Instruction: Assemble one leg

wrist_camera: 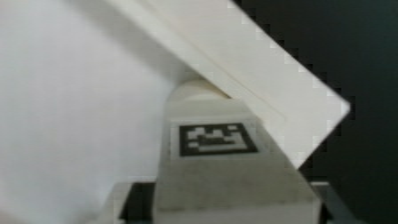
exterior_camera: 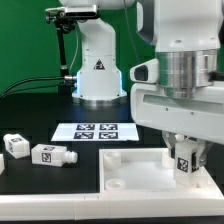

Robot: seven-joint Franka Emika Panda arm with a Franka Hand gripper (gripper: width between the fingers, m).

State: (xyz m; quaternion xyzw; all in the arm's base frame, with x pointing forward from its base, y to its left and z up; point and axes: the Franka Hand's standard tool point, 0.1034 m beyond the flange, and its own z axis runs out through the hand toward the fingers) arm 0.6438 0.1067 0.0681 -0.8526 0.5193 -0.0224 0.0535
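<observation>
My gripper (exterior_camera: 186, 160) is shut on a white leg (exterior_camera: 187, 163) with a black-and-white tag, held upright over the right near corner of the large flat white panel (exterior_camera: 135, 178). In the wrist view the leg (wrist_camera: 217, 150) fills the middle between my jaws, its far end resting against the panel's raised rim (wrist_camera: 267, 75) at the corner. The dark fingers (wrist_camera: 139, 200) flank the leg on both sides. I cannot tell whether the leg's end sits in a corner socket. Three more legs (exterior_camera: 17, 145) (exterior_camera: 51, 154) lie on the black table at the exterior view's left.
The marker board (exterior_camera: 92, 131) lies flat on the table behind the panel. The robot's white base (exterior_camera: 98, 65) stands at the back. A round socket (exterior_camera: 112, 156) shows at the panel's near left corner.
</observation>
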